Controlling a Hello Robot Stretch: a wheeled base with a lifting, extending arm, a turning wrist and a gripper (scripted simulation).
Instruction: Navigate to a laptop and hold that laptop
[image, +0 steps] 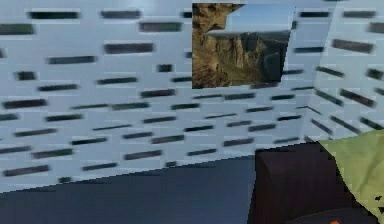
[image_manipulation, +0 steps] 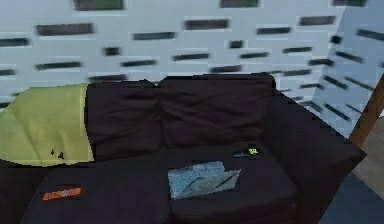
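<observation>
White brick wall (image: 100, 110), dark sofa (image_manipulation: 215, 110) along it, and a likely laptop on the seat.

In the arm side view a flat grey slab (image_manipulation: 203, 180) lies on the sofa's right seat cushion at 6 o'clock; it is probably the laptop, though its shape is unclear. A small dark thing (image_manipulation: 249, 152) sits near it at 2 o'clock, and a yellow-green blanket (image_manipulation: 45, 125) drapes the backrest at 9 o'clock. Whether the fingers are apart or together I cannot tell. The sofa looks within reach, so I would square the base to the slab, lower the arm onto its near edge, and stay clear of the small dark thing.
</observation>
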